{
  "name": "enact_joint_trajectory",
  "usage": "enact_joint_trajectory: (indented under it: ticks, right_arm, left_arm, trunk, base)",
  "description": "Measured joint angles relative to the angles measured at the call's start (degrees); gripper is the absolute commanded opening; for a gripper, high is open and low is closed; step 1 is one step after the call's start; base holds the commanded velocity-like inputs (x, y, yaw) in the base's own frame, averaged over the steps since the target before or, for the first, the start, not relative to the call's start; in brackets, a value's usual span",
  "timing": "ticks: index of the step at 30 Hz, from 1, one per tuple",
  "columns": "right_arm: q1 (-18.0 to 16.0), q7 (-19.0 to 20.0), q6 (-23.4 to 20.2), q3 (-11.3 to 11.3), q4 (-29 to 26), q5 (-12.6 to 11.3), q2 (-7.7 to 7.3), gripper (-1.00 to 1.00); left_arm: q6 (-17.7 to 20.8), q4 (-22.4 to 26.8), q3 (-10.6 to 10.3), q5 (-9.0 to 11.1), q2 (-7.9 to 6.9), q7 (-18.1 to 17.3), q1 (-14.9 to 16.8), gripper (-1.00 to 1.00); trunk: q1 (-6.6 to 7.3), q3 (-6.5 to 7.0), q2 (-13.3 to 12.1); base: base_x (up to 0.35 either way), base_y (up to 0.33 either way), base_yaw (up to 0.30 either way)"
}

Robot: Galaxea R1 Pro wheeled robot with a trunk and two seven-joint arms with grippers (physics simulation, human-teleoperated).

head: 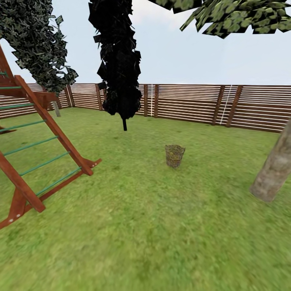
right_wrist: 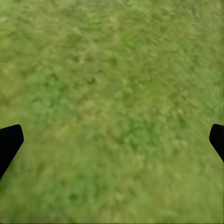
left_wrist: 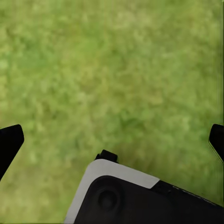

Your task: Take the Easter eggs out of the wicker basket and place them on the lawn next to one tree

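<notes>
The small brown wicker basket (head: 174, 155) stands upright on the lawn (head: 137, 226), some way ahead in the head view. Its weave hides whatever is inside, so the eggs cannot be seen. A thick pale grey-brown tree trunk (head: 275, 169) leans at the right edge, right of the basket, with its light-green leaves (head: 238, 16) overhead. My left gripper (left_wrist: 112, 140) is open over bare grass, fingertips (left_wrist: 10, 142) wide apart. Held the same way, my right gripper (right_wrist: 112, 140) is open above grass with nothing between its fingers (right_wrist: 9, 142).
A red-brown play tower with green rungs (head: 36, 149) fills the left side. A narrow black cypress (head: 119, 64) stands behind the basket. A brown slat fence (head: 202, 103) closes the back. Part of the robot's white and black body (left_wrist: 140, 196) lies below the left gripper.
</notes>
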State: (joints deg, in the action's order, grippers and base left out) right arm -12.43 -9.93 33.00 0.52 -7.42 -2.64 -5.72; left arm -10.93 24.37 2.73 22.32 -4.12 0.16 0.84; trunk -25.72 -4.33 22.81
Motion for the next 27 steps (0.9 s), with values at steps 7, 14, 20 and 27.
enact_joint_trajectory:
  ticks: [7, 14, 20, 27]
  right_arm:
    - [0.0, 0.0, 0.0, 0.0, 0.0, 0.0, 0.0, 1.0]
    - [0.0, 0.01, -0.01, 0.0, 0.0, 0.0, 0.0, 1.0]
    - [0.0, 0.01, -0.01, 0.0, 0.0, 0.0, 0.0, 1.0]
    - [0.0, 0.02, -0.01, 0.0, 0.0, 0.0, 0.0, 1.0]
  left_arm:
    - [0.0, -0.02, 0.0, 0.0, 0.0, 0.0, 0.0, 1.0]
    - [0.01, -0.01, 0.02, -0.02, 0.0, 0.0, 0.0, 1.0]
    - [0.01, -0.01, 0.03, -0.02, 0.03, 0.0, 0.0, 1.0]
    - [-0.03, 0.0, 0.03, -0.03, 0.06, 0.0, 0.0, 1.0]
  trunk:
    - [0.0, 0.0, 0.0]
    - [0.0, 0.0, 0.0]
    - [0.0, 0.0, 0.0]
    - [0.0, 0.0, 0.0]
  base:
    - [0.331, 0.003, 0.0]
    - [0.331, 0.094, 0.0]
    - [0.331, 0.148, 0.0]
    - [0.323, 0.182, 0.0]
